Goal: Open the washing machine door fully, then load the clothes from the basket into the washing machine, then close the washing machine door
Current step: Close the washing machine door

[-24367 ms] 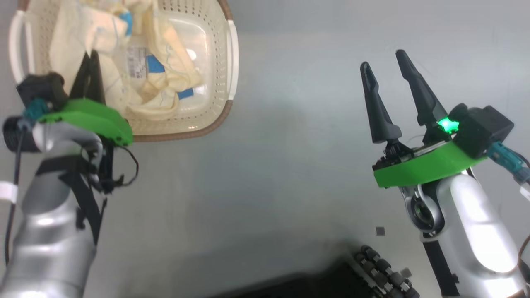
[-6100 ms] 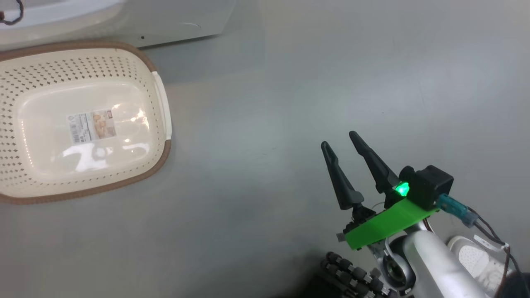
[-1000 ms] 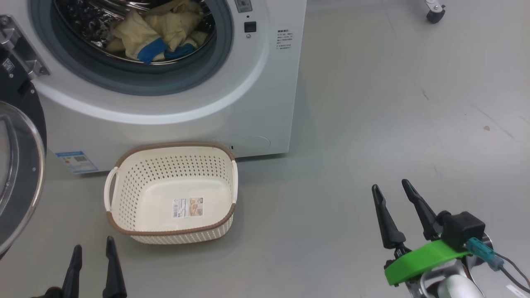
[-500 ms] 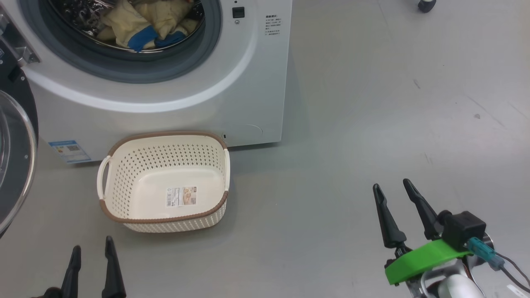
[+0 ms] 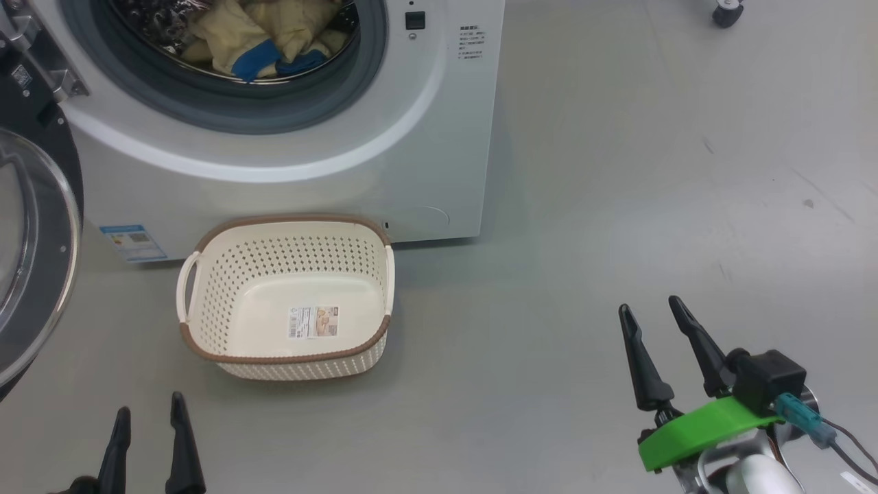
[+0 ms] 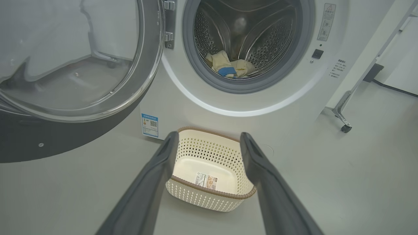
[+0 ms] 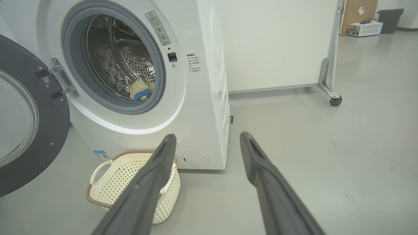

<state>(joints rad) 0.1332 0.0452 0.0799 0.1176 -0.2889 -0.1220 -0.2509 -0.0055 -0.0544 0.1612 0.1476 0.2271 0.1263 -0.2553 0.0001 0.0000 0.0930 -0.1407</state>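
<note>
The white washing machine stands ahead with its round black-rimmed door swung open to the left. Cream clothes with a blue patch lie inside the steel drum. The cream basket sits on the floor in front of the machine, with just a label sticker on its bottom. My left gripper is open at the lower left, short of the basket. Open too, my right gripper hovers over bare floor at the lower right. Nothing sits between either pair of fingers.
Grey floor stretches to the right of the machine. A white partition on a castor stands behind and right of it. A blue-white label marks the machine's lower front.
The head view has drifted a little, so the machine and basket shift slightly in it. The left gripper has opened, the right stays open, and both have moved up.
</note>
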